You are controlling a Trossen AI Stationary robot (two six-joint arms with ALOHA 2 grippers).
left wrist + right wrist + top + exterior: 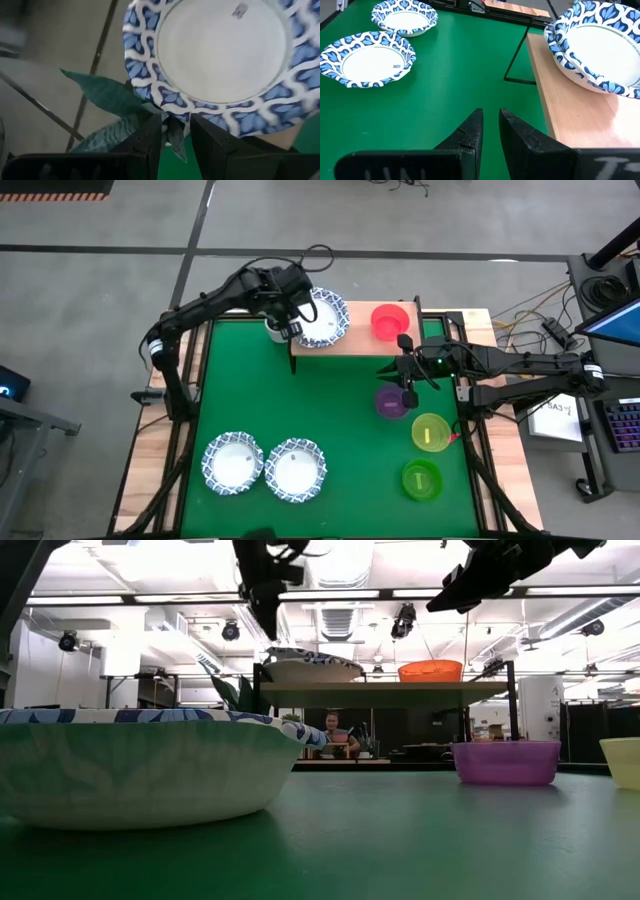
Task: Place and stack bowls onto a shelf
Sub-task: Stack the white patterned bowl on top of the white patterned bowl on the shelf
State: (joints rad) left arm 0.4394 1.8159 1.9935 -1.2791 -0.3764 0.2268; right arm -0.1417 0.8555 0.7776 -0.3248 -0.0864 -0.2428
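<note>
From above, your left gripper (289, 315) sits at the far left end of the shelf (352, 342), right against the rim of the blue-patterned bowls (323, 318) resting there. The red bowl (389, 320) stands on the same board, further along toward your right arm. Your right gripper (405, 372) hovers at the shelf's near right corner, with the purple bowl (392, 401) on the green mat (260, 390) just under and in front of it. Beyond that, nearer the table's front, come the yellow bowl (430, 432) and the green bowl (421, 479). Two more patterned bowls (266, 465) lie side by side well away from both grippers, at the front left of the mat.

At table height you see the shelf raised on its black legs, the patterned stack and the red bowl on top, and the purple bowl on the mat below. One patterned bowl fills the foreground. A person sits in the room behind.

Your left wrist camera shows its fingers (150, 140) slightly spread, the patterned rim between them, most likely gripped.

Your right wrist camera shows fingers (470, 132) with a narrow gap, holding nothing; two nested patterned bowls sit on the board ahead.
</note>
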